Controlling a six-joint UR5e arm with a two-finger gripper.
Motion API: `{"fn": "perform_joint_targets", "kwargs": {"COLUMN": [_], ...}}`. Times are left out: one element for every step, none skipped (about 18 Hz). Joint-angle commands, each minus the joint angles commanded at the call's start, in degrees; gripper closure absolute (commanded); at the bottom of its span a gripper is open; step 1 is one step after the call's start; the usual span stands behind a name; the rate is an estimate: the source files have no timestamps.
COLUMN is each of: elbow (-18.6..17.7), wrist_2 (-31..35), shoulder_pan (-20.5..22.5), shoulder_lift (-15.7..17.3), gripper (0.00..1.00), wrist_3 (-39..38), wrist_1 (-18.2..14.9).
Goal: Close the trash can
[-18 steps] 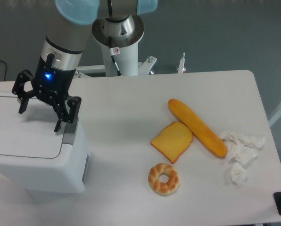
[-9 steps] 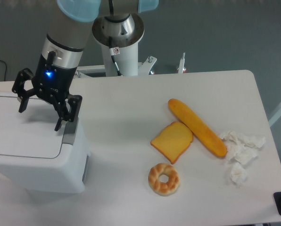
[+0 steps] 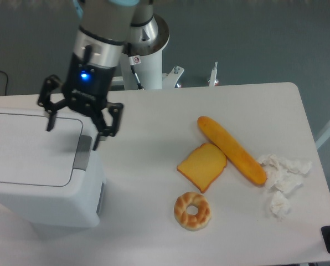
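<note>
Hovering over the far right corner of the trash can (image 3: pixel 37 166), the gripper (image 3: pixel 73 128) has its jaws spread apart, holding nothing. The can sits at the table's (image 3: pixel 154 133) left edge, lid flat and shut, grey latch (image 3: pixel 83 152) on its right side. To the right lie a baguette (image 3: pixel 231 149), toast (image 3: pixel 202 165), a doughnut (image 3: pixel 192 210) and crumpled tissue (image 3: pixel 282 180).

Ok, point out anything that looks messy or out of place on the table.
Only the crumpled tissues at the right side stand out: loose scraps lying just past the end of the baguette. The trash can has its lid flat, and the open gripper holds nothing.
</note>
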Motion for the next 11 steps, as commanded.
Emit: {"fn": "perform_joint_targets", "kwargs": {"elbow": [0.0, 0.0, 0.0, 0.0, -0.09, -0.52, -0.79, -1.05, -1.05, -1.05, -1.05], "wrist_2": [0.18, 0.18, 0.35, 0.62, 0.79, 0.88, 1.49, 3.24, 6.39, 9.73, 12.11], "shoulder_pan": [1.49, 2.82, 4.13, 5.8, 7.38, 8.7, 9.67, 10.38, 10.56, 10.82, 10.91], "shoulder_lift": [0.0, -0.09, -0.09, -0.09, -0.09, -0.09, -0.09, 0.0, 0.18, 0.35, 0.44], "gripper": [0.0, 0.0, 0.0, 0.0, 0.0, 0.0, 0.0, 0.0, 0.0, 0.0, 0.0], "wrist_3": [1.05, 2.63, 4.99, 7.11, 8.96, 10.8, 12.99, 15.02, 16.69, 18.19, 19.86], "wrist_1": [-0.09, -0.09, -0.09, -0.09, -0.09, -0.17, -0.18, -0.18, -0.18, -0.18, -0.18]}}
